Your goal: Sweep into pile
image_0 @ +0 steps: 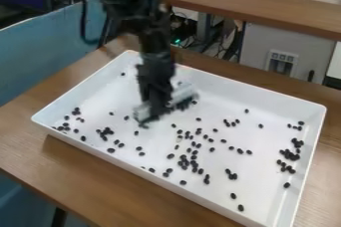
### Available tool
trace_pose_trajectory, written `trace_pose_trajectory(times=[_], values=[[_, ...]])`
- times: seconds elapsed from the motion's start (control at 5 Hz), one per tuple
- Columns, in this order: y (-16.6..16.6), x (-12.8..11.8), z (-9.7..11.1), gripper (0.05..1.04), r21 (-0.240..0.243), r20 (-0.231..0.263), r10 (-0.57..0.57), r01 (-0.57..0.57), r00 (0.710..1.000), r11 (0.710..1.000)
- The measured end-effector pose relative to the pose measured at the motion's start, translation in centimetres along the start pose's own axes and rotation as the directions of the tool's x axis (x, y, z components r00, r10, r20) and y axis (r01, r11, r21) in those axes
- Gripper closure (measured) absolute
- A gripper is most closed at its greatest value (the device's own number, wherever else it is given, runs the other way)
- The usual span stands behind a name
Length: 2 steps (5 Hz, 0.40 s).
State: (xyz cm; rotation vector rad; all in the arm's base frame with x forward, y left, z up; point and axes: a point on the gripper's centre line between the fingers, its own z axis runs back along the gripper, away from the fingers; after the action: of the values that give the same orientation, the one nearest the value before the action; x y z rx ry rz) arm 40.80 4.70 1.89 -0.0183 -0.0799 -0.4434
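My gripper [154,107] hangs down over the back left part of the white tray [220,84]. A pale, whitish block-like tool [184,92] is at its lower end, sticking out on both sides of it near the tray floor. Small dark beans lie scattered over the tray. One loose group of beans [189,160] spreads across the front middle, and a denser cluster [290,155] sits by the right wall. More beans [105,132] lie toward the left corner, and a few dark ones touch or lie close to the tool's lower edge.
The tray's raised walls surround the work area on a brown wooden table [40,144]. A wooden shelf [253,9] runs behind, above cables and a grey cabinet [283,47]. A blue panel [53,47] stands at the left.
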Motion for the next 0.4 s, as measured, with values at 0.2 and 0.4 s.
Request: trace_pose_trajectory(times=[0.2, 0.4], values=[[-3.0, 0.4, -0.2, 0.697, -0.031, 0.005, -0.049, 0.049, 0.999, 0.998], [-6.1, 0.9, -0.5, 0.697, -0.041, 0.0, -0.106, 0.106, 0.994, 0.994]])
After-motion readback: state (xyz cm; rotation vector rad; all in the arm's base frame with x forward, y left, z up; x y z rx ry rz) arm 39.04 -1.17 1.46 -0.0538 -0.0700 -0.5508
